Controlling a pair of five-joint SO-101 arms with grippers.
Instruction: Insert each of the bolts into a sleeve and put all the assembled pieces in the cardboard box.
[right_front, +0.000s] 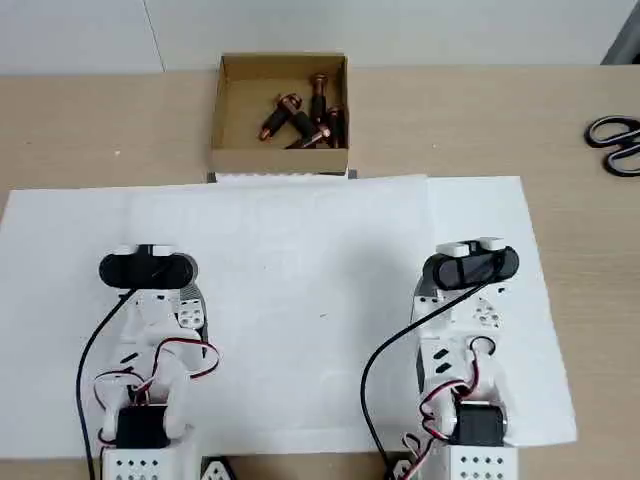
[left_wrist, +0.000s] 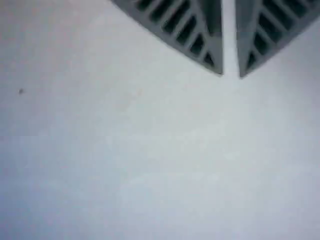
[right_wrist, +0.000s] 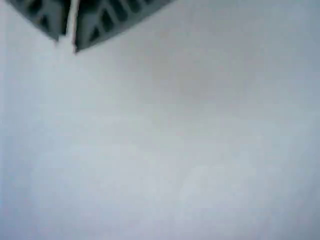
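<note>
Sleeved bolts (right_front: 305, 120) in the cardboard box (right_front: 280, 160) beyond the paper sheet (right_front: 300, 280) (scissors (right_front: 615, 143) far right on the table (right_front: 100, 120))

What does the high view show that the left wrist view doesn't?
The high view adds the cardboard box beyond the white paper, with several assembled pieces lying inside, and scissors on the bare wood off to one side. The left wrist view adds a close look at the left gripper, fingertips nearly together and holding nothing, plus a tiny dark speck. Both show the white paper.
</note>
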